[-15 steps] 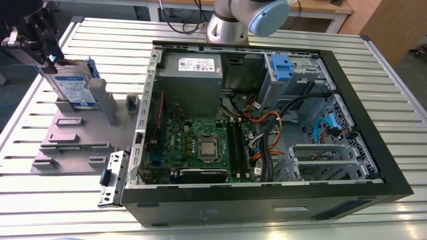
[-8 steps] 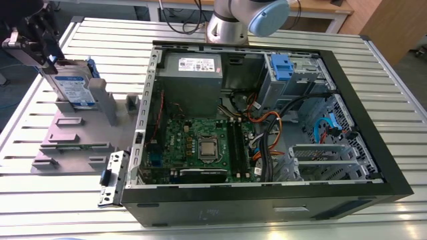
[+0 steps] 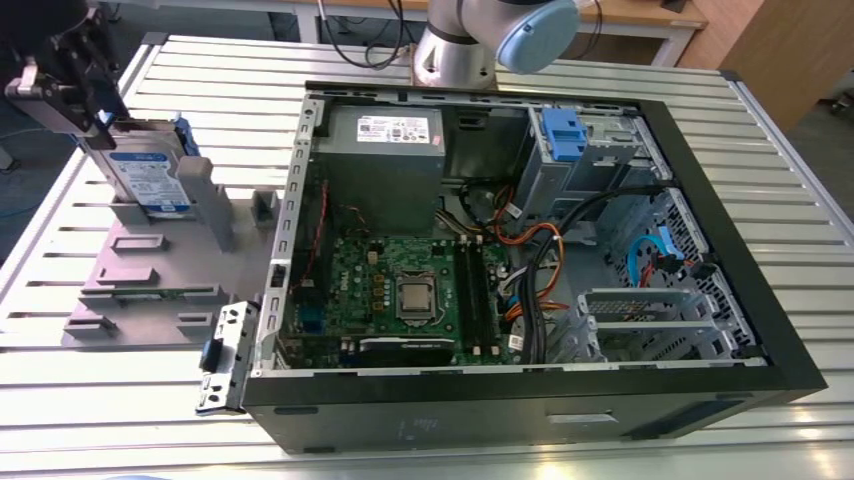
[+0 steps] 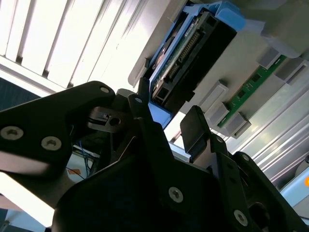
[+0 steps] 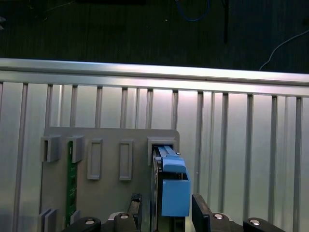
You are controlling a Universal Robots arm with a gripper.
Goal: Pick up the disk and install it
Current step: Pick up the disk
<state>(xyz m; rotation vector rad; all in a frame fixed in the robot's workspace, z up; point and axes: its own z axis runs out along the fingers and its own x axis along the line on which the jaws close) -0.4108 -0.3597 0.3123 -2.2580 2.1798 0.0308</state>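
The disk (image 3: 144, 178), a silver drive with a white-and-blue label and a blue frame, stands on edge in a slot of the grey holder plate (image 3: 160, 285) at the exterior view's left. My gripper (image 3: 96, 112) hangs right over its upper end. In both wrist views the two black fingers straddle the blue-framed end of the disk (image 5: 174, 191); one finger (image 5: 136, 203) stands a little off it and the other lies close beside the frame. The gripper (image 5: 166, 205) is open around the disk (image 4: 186, 53), whose connector edge faces the gripper (image 4: 166, 112).
An open black computer case (image 3: 747, 250) lies at the middle and the exterior view's right, with its motherboard, cables, a grey power supply (image 3: 387, 140) and a drive bay with a blue latch (image 3: 561, 135). A green memory stick (image 5: 71, 181) sits in the holder plate. The slatted metal table (image 3: 214, 80) runs all around.
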